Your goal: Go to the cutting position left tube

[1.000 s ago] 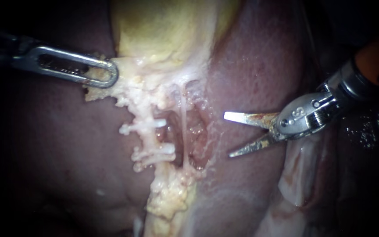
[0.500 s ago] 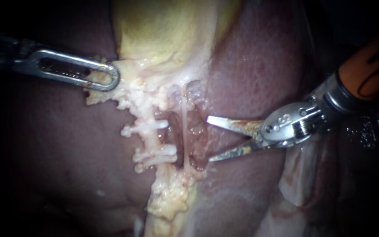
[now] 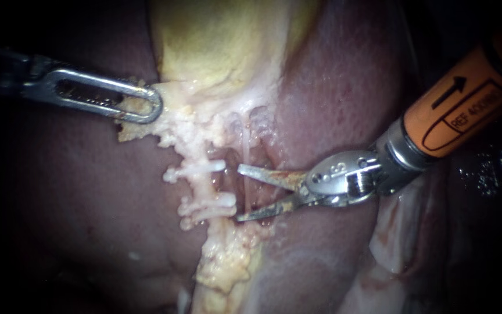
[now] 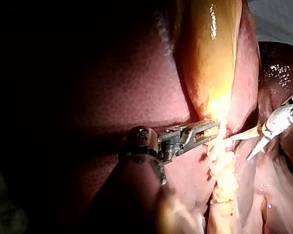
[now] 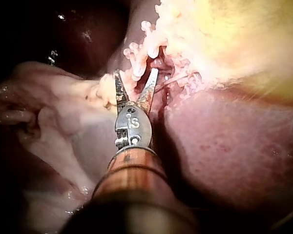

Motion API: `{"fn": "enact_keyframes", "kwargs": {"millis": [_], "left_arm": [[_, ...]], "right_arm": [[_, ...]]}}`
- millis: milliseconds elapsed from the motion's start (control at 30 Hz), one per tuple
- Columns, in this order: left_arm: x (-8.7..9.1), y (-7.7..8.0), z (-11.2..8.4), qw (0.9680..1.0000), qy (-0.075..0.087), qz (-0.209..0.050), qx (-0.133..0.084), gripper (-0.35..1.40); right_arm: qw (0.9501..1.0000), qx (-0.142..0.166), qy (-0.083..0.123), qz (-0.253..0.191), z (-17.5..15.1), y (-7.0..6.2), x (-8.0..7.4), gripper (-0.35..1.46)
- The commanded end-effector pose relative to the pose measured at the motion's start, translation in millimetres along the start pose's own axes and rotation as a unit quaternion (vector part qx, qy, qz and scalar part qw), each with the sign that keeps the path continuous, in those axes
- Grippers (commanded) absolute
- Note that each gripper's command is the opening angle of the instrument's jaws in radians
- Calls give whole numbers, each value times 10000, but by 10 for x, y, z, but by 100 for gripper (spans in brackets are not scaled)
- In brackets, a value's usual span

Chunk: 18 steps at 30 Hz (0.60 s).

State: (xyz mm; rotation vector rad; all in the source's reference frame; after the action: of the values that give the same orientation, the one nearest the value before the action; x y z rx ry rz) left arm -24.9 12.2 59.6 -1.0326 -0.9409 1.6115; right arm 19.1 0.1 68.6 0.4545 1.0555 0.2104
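Right instrument [image 3: 238, 193]: 2 thin, straight metal blades w/ rusty stains, standing apart in a moderate V, nothing gripped. The tips sit at the edge of a dark red pocket, just beside the free ends of the clips. Prob. held open like this so the tube can slip btw the blades once they reach it.

Left tube [image 3: 200, 186]: a pale, lumpy cord running down from the gallbladder [image 3: 222, 40]. White plastic bars cross it, w/ 1 upper clip [image 3: 198, 167] and lower clips [image 3: 210, 203] close together. The bare stretch btw them faces the blades' gap, but the tips aren't around it yet.

A 2nd, thin glassy strand [image 3: 244, 136] drops to the upper blade and seems to pass btw the blades. That's a risk if they close here.

Left instrument [image 3: 149, 107]: slotted steel jaws w/ rounded ends, clamped on crumbly fatty tissue [image 3: 132, 125] just under the gallbladder. It tugs this sideways, likely to keep the tube taut & exposed.

Gallbladder is smooth & yellow-green. Liver [image 3: 344, 87] is dark red, wet & finely mottled.
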Motion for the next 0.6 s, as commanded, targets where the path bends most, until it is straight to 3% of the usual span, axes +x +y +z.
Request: {"fn": "enact_keyframes", "kwargs": {"millis": [33, 367, 600], "left_arm": [[0, 0, 0, 10000, -6, 0, -5, -35], [0, 1, 0, 10000, -4, 0, -3, -35], [-1, 2, 0, 10000, -14, 0, -14, -35]], "right_arm": [[10000, 27, 0, 34, 2, 3, -5, 140], [9999, 57, 7, 98, 16, 28, -44, 143], [9991, 413, 54, -68, 18, 30, -47, 143]]}}
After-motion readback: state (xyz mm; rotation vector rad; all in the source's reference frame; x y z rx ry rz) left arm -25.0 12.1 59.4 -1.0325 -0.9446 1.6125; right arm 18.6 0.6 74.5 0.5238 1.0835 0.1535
